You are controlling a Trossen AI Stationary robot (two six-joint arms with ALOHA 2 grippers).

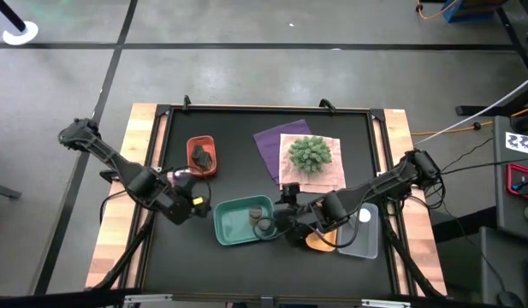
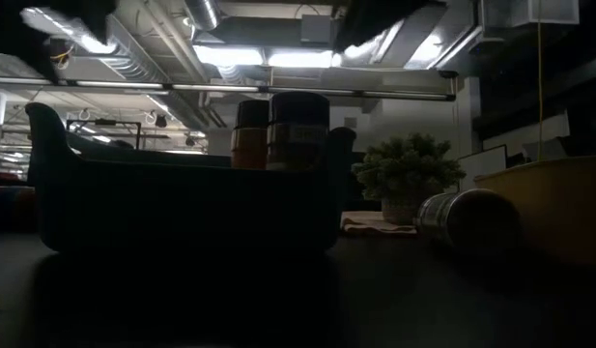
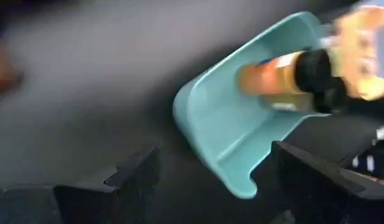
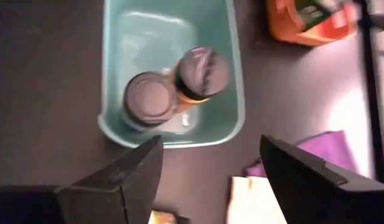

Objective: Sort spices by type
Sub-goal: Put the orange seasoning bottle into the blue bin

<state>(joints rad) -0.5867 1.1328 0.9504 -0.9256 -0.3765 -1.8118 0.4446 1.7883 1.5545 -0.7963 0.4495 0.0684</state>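
A teal tray (image 1: 234, 224) holds two grey-topped amber jars (image 4: 147, 98) (image 4: 202, 70), standing upright near its right end. My right gripper (image 4: 211, 142) hovers open above the tray's right rim (image 1: 285, 218). My left gripper (image 3: 213, 155) is open just left of the tray (image 1: 198, 205), pointing at it. Dark lumpy pieces (image 1: 202, 155) lie in a red tray. A white-capped jar (image 1: 364, 216) rests in a clear tray. In the low view another jar (image 2: 468, 217) lies on its side on the table beside the orange tray (image 2: 558, 208).
A spiky green plant (image 1: 310, 153) stands on a beige cloth over a purple cloth (image 1: 270, 145) at the far middle. The orange tray (image 1: 319, 241) and clear tray (image 1: 366, 241) sit under my right arm. Bare black table lies near the front left corner.
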